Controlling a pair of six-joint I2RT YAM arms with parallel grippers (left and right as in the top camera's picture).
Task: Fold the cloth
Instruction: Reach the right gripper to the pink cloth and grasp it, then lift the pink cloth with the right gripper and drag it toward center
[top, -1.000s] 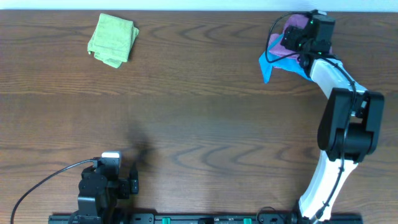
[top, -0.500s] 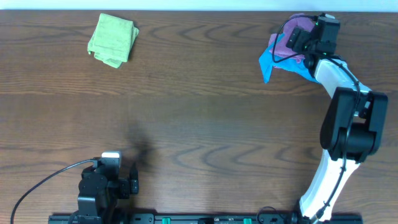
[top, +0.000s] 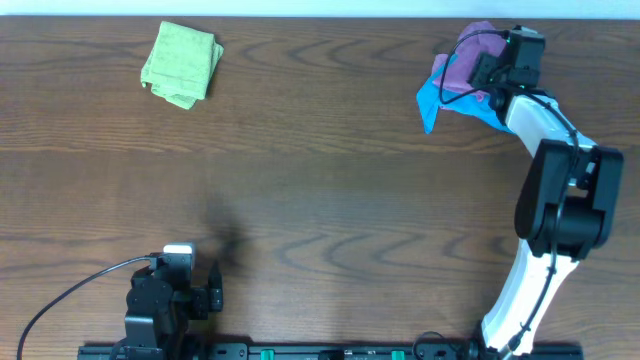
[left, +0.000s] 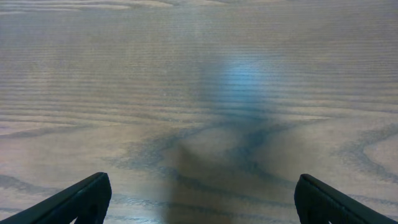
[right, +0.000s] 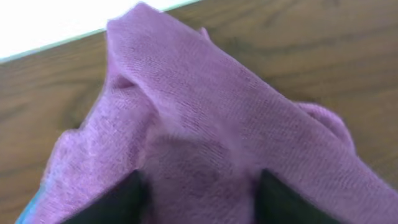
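Observation:
The lilac-purple cloth (top: 462, 62) lies crumpled on a bright blue cloth at the table's far right, near the back edge. In the right wrist view the cloth (right: 205, 106) fills the frame as a raised ridge. My right gripper (top: 478, 78) is on top of it, and its two fingertips (right: 198, 196) are apart and pushed into the cloth, with a bunch of it between them. The white tag is hidden. My left gripper (top: 214, 290) rests open and empty at the near left edge, with its fingers (left: 202, 208) over bare wood.
The bright blue cloth (top: 430, 100) sticks out from under the purple one to the left. A light green folded cloth (top: 182, 62) lies at the far left. The table's back edge (right: 37, 46) runs just behind the purple cloth.
My right gripper has shifted a little to the right and toward the near edge over the purple cloth, and the cloth has bunched slightly. The left arm has not moved.

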